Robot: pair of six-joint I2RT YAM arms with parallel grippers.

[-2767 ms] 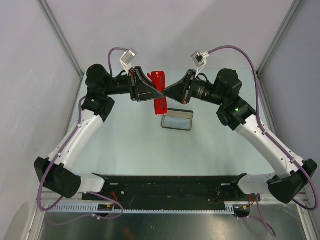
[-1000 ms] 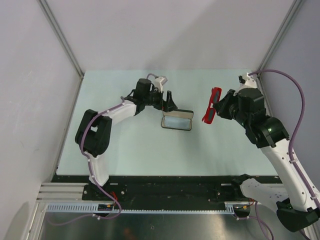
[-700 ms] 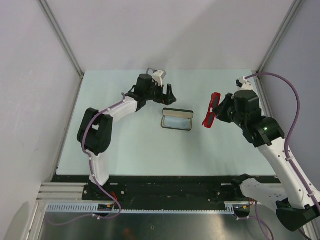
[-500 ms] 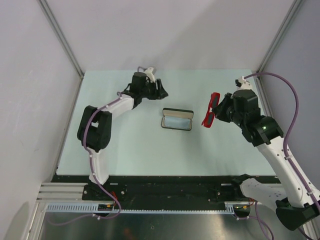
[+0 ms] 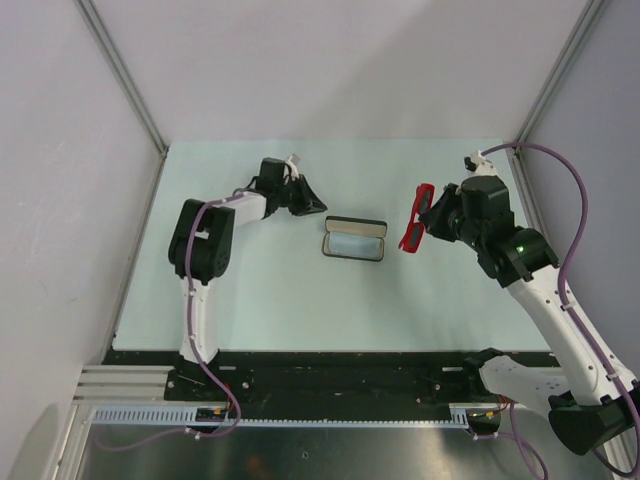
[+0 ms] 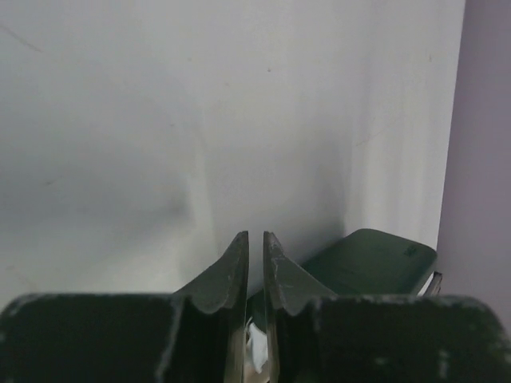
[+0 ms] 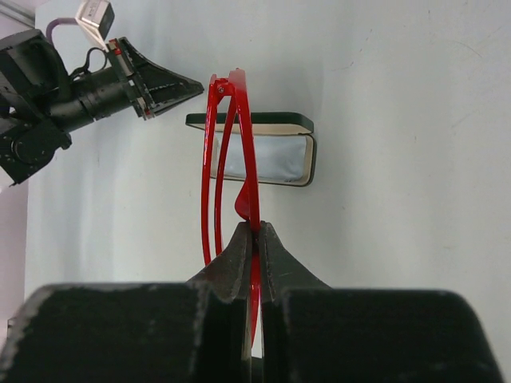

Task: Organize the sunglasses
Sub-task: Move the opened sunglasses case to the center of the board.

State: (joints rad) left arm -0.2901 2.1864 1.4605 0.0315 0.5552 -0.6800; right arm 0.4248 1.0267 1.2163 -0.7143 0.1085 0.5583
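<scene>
The red sunglasses [image 5: 411, 217] hang folded in my right gripper [image 5: 426, 222], which is shut on the frame and holds them in the air to the right of the open black case [image 5: 327, 243]. In the right wrist view the sunglasses [image 7: 242, 136] rise from the gripper [image 7: 255, 229], with the case [image 7: 312, 159] beyond them. A pale blue cloth [image 5: 355, 243] lies inside the case. My left gripper [image 5: 316, 205] is shut and empty, low over the table just behind and left of the case. In the left wrist view the gripper [image 6: 255, 238] faces the case [image 6: 371, 259].
The pale green table [image 5: 260, 290] is bounded by grey walls on the left, back and right. The left arm [image 5: 205, 235] stretches far out along the left side. The black base rail [image 5: 330, 370] runs along the near edge.
Earlier both grippers were at the sunglasses above the case. The right gripper has carried them off to the right. The left gripper has drawn back left from the case and lowered.
</scene>
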